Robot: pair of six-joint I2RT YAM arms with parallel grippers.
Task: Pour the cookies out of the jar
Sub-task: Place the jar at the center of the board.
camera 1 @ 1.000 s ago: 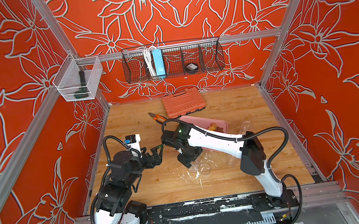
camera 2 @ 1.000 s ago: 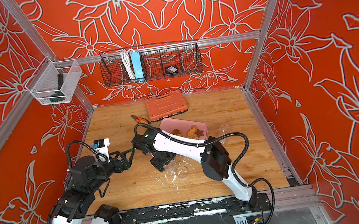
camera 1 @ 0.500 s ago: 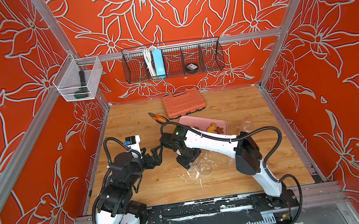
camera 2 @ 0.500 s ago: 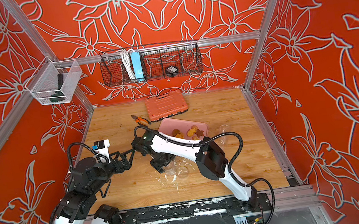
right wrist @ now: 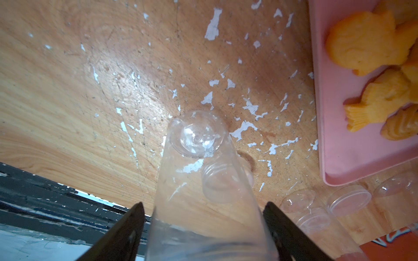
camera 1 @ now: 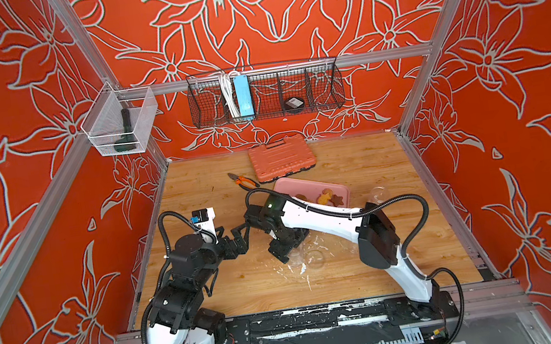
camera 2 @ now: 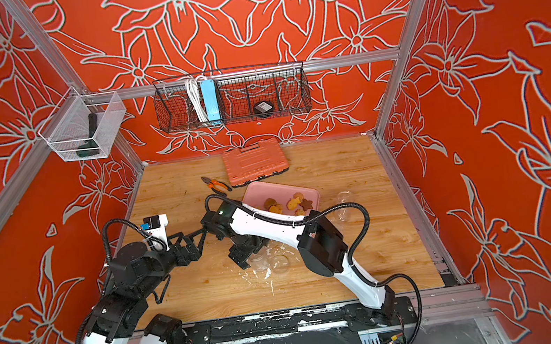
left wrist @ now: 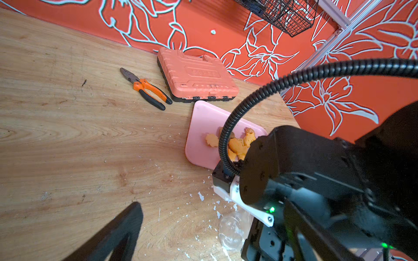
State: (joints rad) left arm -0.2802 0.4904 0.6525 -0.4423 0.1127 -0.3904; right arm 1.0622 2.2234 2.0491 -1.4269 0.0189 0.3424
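Evidently the pour is done: the cookies [camera 2: 294,201] lie on the pink tray [camera 2: 262,191], so the right tool [right wrist: 203,204] stands spread around the empty jar [right wrist: 194,158] resting on the counter [camera 1: 197,198], while the left tool [camera 1: 245,237] hangs spread and idle.

Orange and tan cookies [camera 2: 294,202] lying clustered on a pink tray [camera 2: 259,195], one brown star [camera 2: 306,204] among them, clear empty jar [right wrist: 203,185] standing upright on the wooden table [right wrist: 67,90] near the tray.

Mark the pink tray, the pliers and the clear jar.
pink tray [camera 2: 262,192]: top view, bare part of its floor.
pliers [left wrist: 137,85]: left wrist view, orange grip near the pivot.
clear jar [right wrist: 196,136]: right wrist view, its base.
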